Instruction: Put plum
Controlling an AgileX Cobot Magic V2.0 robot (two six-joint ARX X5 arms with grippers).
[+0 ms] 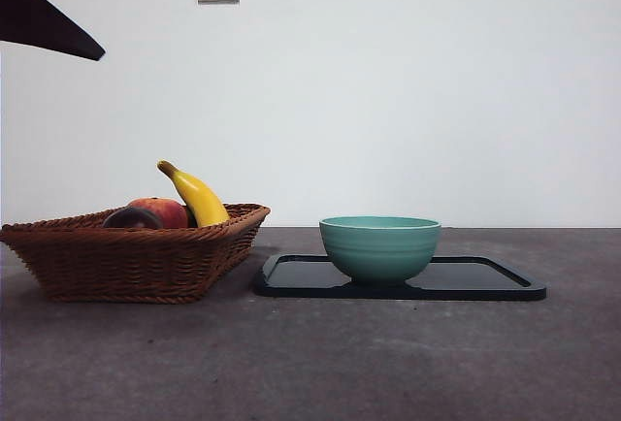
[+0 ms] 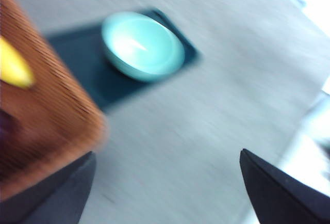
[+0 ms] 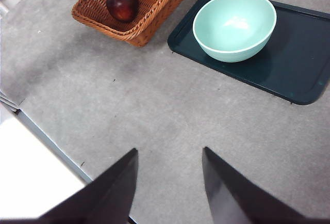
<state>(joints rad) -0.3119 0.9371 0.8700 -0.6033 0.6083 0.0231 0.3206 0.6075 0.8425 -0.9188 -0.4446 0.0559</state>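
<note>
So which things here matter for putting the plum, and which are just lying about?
Job:
plum in the basket
left claw, open
teal bowl, likely target

Lying about:
apple
banana
dark tray
right claw, waiting

Glossy dark maroon plum (image 3: 122,4) lies in basket (image 3: 143,26).

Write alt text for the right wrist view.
A wicker basket holding a dark plum sits beside a teal bowl on a dark tray, all on a grey table. The right pincer hangs open, empty.
</note>
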